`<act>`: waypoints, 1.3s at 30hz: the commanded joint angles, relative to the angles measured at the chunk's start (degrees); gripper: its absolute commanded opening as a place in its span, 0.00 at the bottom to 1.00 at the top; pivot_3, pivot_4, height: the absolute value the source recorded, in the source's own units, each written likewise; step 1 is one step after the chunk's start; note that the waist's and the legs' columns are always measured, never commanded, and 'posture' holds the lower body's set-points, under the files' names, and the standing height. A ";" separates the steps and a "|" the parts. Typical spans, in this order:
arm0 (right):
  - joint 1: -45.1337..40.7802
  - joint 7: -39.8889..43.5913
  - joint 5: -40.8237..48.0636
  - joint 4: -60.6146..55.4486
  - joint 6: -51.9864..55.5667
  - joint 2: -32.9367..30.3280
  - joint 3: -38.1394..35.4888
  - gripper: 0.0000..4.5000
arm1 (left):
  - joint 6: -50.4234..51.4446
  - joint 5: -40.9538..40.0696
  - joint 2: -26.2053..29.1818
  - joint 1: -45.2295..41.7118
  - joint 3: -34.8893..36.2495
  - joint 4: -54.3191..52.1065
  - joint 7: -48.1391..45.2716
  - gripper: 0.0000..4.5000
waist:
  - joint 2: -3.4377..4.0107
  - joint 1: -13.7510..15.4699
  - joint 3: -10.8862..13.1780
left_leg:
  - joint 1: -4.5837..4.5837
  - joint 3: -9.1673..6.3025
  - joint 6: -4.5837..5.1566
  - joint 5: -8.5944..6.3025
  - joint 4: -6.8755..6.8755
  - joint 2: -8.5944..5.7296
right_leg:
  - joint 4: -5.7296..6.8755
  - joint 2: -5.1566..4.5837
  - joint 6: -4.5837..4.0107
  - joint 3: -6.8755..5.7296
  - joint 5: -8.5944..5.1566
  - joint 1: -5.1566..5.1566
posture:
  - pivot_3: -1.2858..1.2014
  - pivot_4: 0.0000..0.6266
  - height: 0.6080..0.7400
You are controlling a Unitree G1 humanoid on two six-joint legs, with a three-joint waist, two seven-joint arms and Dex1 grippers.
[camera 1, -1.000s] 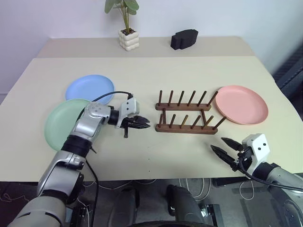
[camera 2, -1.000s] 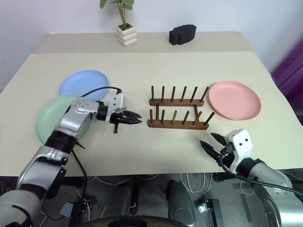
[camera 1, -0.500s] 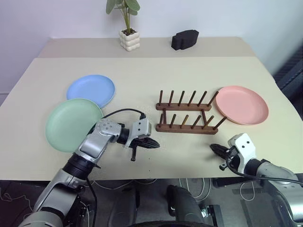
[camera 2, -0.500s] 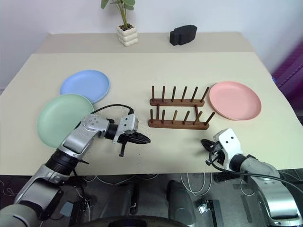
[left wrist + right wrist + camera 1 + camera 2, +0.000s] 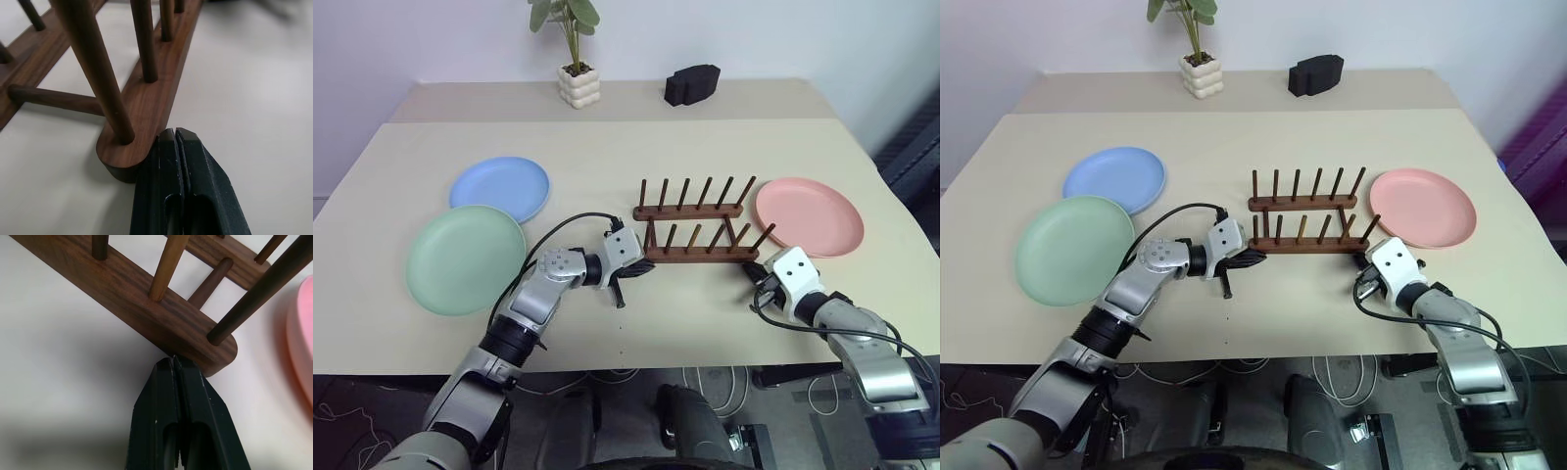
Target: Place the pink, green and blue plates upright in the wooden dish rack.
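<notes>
bench (image 5: 705, 147): beige, plates flat beside wooden dish rack (image 5: 695, 240)
left pincer (image 5: 175, 139): closed, empty, touching rack's left end
right pincer (image 5: 173, 363): closed, empty, at rack's right end
tip: push evenly, keep rack square

Wooden dish rack (image 5: 146, 103): far end cut off by frame edge in left wrist view (pegs blurred up close). Pink plate (image 5: 302, 333): only a rim sliver visible in right wrist view, rest cropped.

left tool (image 5: 175, 134): closed | right tool (image 5: 173, 361): closed, both low, forward
</notes>
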 commanded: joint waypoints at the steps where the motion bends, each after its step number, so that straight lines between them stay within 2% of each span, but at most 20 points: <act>1: -1.48 -0.70 -1.91 3.53 -0.60 0.59 0.71 0.00 | -1.49 0.60 -0.28 -1.43 1.93 1.27 2.45 0.00 | 0.00 0.01 0.00 | 0.01 0.00 0.00 0.00 0.00 0.00 | 0.03 0.00 0.00 0.00 0.00 0.00 | 0.52 0.24 1.00; 9: -2.73 -0.34 -2.17 5.10 -3.04 1.19 0.31 0.00 | -2.39 -0.55 0.20 -1.12 2.14 1.47 2.00 0.00 | 0.00 0.00 0.00 | 0.03 -0.01 0.00 0.00 0.00 -0.01 | 0.10 0.00 0.00 0.00 0.00 0.00 | 0.52 0.24 1.00; 13: 0.59 2.31 0.73 -0.32 -3.03 -1.06 -3.35 0.00 | -2.80 -4.48 1.61 1.21 3.31 -3.35 -2.38 0.00 | 0.02 0.19 0.01 | -0.01 -0.02 0.00 0.00 -0.02 0.00 | 0.15 0.00 0.05 0.01 -0.05 -0.06 | 0.52 0.24 1.00; 16: 4.87 5.85 4.91 -5.35 0.21 -4.27 -8.88 0.00 | 0.71 -9.89 3.93 3.33 5.27 -8.06 -7.52 0.00 | 0.04 0.27 0.02 | -0.09 -0.05 0.00 0.00 -0.05 -0.02 | 0.21 -0.02 0.13 0.00 -0.10 -0.15 | 0.52 0.24 1.00; 20: 9.80 8.63 7.12 -8.17 2.44 -8.59 -15.55 0.41 | 4.66 -15.62 6.66 5.82 6.06 -13.86 -13.49 0.00 | 0.05 0.17 0.03 | -0.10 -0.02 0.00 0.00 -0.05 -0.04 | 0.21 -0.06 0.10 0.02 -0.11 -0.19 | 0.52 0.24 1.00; 23: 9.19 7.44 6.46 -5.24 2.27 -10.06 -18.88 0.75 | 6.58 -17.87 7.39 6.63 5.31 -16.57 -16.18 0.00 | 0.04 0.00 0.03 | -0.05 0.02 0.00 0.00 -0.03 -0.03 | 0.22 -0.06 0.14 0.04 -0.15 -0.17 | 0.52 0.24 1.00; 25: 6.93 5.72 3.20 -0.19 0.67 -11.30 -18.32 0.95 | 9.50 -20.01 7.60 7.00 4.44 -18.44 -18.27 0.00 | 0.04 -0.18 0.04 | -0.03 0.00 0.00 0.00 -0.03 -0.03 | 0.21 -0.03 0.18 0.04 -0.18 -0.17 | 0.52 0.24 1.00; 26: 5.56 4.95 1.97 2.25 -0.08 -11.68 -17.86 0.99 | 10.03 -20.29 7.66 7.10 3.91 -19.10 -18.89 0.00 | 0.05 -0.15 0.04 | -0.03 0.03 0.00 0.00 -0.03 -0.03 | 0.21 -0.04 0.18 0.05 -0.17 -0.17 | 0.52 0.24 1.00; 33: -5.88 5.90 -2.98 16.89 -4.08 -12.91 -10.64 0.99 | 10.10 -19.77 5.86 6.72 1.13 -20.92 -19.20 0.00 | 0.05 -0.39 0.05 | -0.05 0.04 0.00 0.00 -0.04 -0.04 | 0.22 -0.02 0.05 0.08 -0.10 -0.20 | 0.52 0.24 1.00; 39: -14.12 8.85 -6.56 27.55 -10.50 -12.97 -4.35 0.99 | 7.34 -18.59 5.31 7.87 0.57 -17.58 -19.23 0.00 | 0.04 -1.30 0.05 | -0.04 0.02 0.00 0.00 -0.05 -0.04 | 0.23 0.00 0.06 0.09 -0.10 -0.19 | 0.52 0.24 1.00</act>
